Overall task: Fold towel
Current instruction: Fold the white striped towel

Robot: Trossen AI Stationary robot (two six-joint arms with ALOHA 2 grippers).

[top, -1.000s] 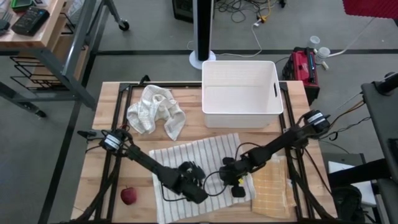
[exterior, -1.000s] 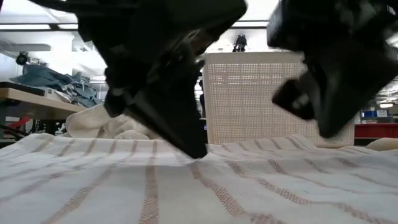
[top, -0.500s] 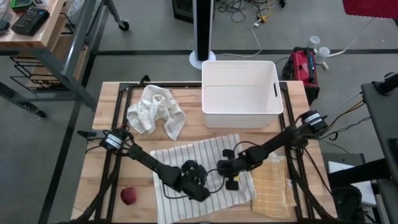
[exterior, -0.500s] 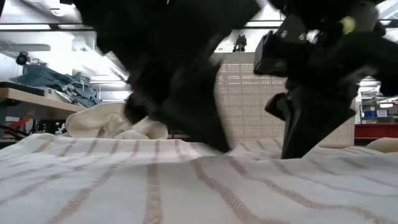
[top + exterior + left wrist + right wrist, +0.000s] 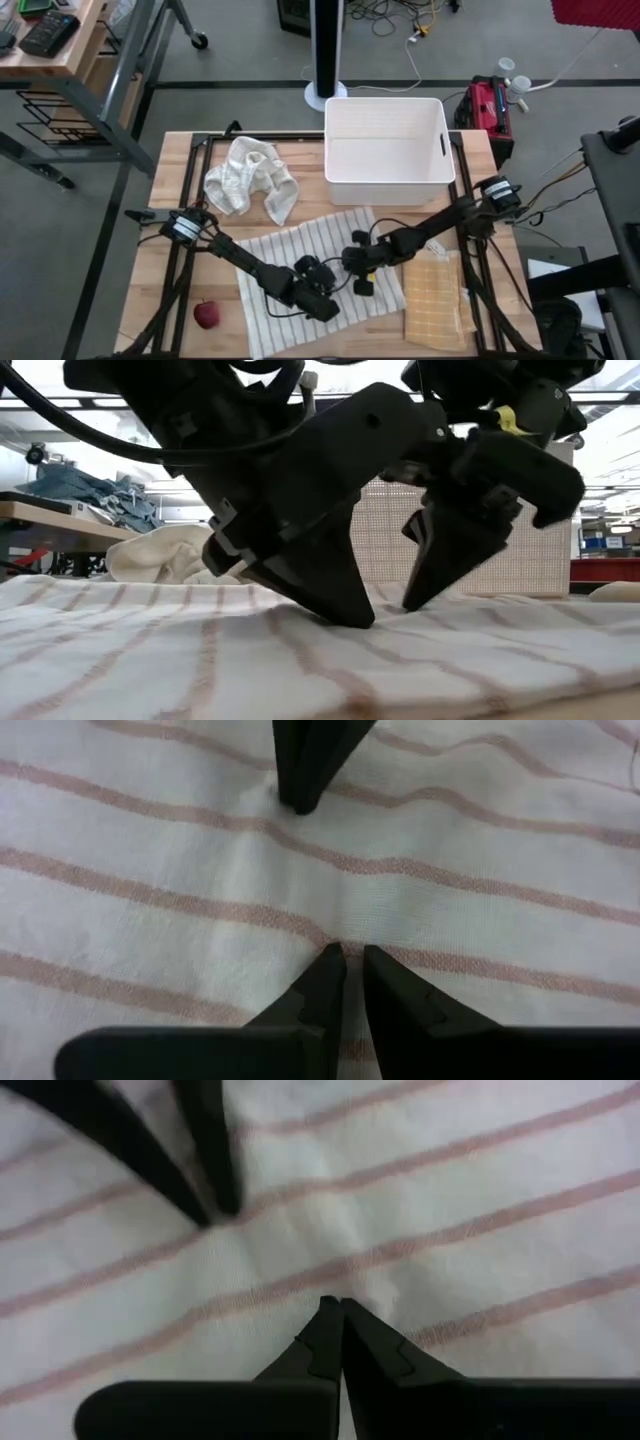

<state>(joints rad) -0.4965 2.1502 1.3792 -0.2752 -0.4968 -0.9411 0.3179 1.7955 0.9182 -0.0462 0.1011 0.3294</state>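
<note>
Both grippers — left [image 5: 345, 952], right [image 5: 333, 1305] — press down on striped towel [image 5: 290, 250].

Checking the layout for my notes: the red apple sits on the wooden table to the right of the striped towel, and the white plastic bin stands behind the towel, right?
Not quite. In the high view the red apple sits left of the striped towel, not right. The white plastic bin does stand behind it on the wooden table.

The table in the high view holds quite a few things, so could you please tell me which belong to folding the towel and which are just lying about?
Part of the job:
- white cloth towel with thin reddish stripes
- left gripper
- right gripper

Lying about:
- crumpled cream cloth
- empty white plastic bin
- yellow checked cloth
- red apple
</note>
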